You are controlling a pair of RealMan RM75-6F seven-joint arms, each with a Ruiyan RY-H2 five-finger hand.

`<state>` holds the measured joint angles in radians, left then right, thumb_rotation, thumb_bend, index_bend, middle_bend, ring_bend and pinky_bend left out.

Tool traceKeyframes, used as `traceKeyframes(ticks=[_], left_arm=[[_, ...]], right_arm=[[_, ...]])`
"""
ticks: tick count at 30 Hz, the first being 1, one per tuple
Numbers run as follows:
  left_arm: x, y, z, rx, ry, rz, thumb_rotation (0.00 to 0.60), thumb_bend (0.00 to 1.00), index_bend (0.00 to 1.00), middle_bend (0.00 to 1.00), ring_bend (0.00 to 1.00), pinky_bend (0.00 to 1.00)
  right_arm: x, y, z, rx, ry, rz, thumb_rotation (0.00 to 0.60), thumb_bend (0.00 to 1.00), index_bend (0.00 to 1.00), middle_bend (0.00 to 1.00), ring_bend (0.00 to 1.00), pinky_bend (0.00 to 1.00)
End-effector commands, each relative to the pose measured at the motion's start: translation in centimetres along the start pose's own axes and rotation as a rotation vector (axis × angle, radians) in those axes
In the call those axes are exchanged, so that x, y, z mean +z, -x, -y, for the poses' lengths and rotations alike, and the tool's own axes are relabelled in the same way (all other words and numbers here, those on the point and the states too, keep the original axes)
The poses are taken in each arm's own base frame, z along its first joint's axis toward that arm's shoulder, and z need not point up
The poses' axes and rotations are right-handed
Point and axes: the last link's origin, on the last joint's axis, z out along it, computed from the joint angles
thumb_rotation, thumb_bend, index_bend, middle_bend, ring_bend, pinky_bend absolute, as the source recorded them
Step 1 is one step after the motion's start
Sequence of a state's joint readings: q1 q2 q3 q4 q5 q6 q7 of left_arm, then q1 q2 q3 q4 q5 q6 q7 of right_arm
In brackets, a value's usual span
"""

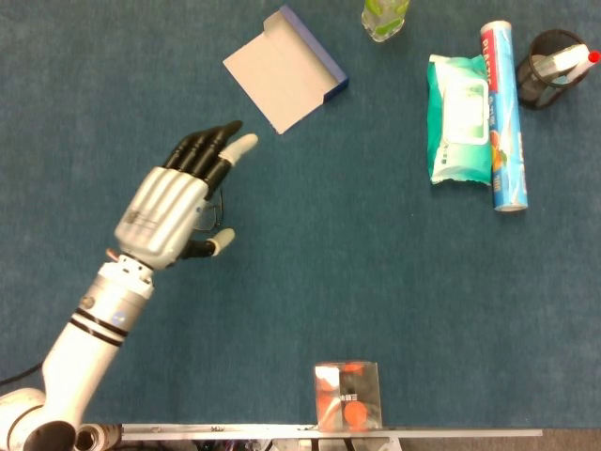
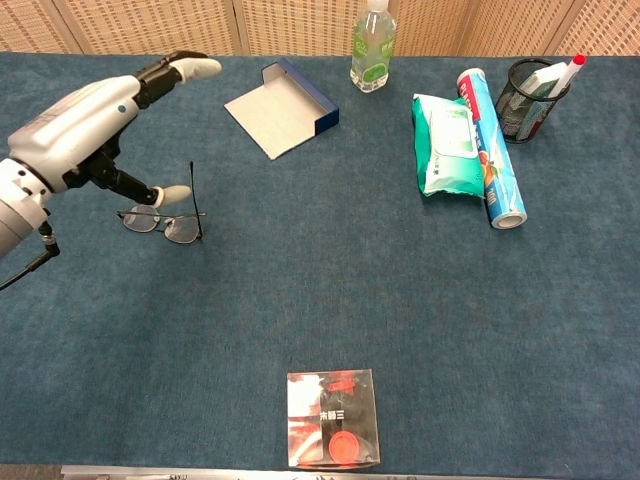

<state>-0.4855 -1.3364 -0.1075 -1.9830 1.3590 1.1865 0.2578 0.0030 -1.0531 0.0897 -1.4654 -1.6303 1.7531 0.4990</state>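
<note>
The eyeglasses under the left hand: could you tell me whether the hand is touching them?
Cannot tell. In the chest view the left hand hangs over the eyeglasses, its thumb tip at their frame; the head view hides them beneath the hand.

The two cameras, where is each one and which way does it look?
Head view: high up, looking straight down on the blue felt table; shows the left robot hand and forearm over the thin wire-framed glasses.
Chest view: lower, at the table's near edge, looking slantwise across to the wicker wall; shows the same left robot hand above the glasses.
Both share the hand, glasses and table things.
</note>
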Motion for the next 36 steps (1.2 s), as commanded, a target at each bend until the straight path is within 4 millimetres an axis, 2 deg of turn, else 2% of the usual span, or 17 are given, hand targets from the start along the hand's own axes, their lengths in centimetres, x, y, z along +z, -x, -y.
traceKeyframes(ticks=[1,13,26,36], left_arm=[[0.6,0.4,-0.7,0.003,0.011,0.005,0.600,0.19,0.00,0.00,0.00,0.06],[3.0,1.4,-1.2,0.041,-0.006,-0.010,0.600,0.19,0.00,0.00,0.00,0.06],[4.9,2.6,0.1,0.092,-0.057,-0.023,0.600,0.19,0.00,0.00,0.00,0.06],[5.0,2.6,2.0,0.102,-0.098,-0.032,0.600,0.19,0.00,0.00,0.00,0.06]], right_arm=[[0.0,0.0,0.0,0.000,0.001,0.001,0.600,0.25,0.63,0.50,0.38,0.39],[0.1,0.0,0.0,0.002,0.002,0.008,0.600,0.25,0.63,0.50,0.38,0.39],[0.2,0.1,0.1,0.002,-0.002,0.010,0.600,0.25,0.63,0.50,0.38,0.39],[0.2,0.1,0.1,-0.001,0.000,0.012,0.600,0.25,0.63,0.50,0.38,0.39]])
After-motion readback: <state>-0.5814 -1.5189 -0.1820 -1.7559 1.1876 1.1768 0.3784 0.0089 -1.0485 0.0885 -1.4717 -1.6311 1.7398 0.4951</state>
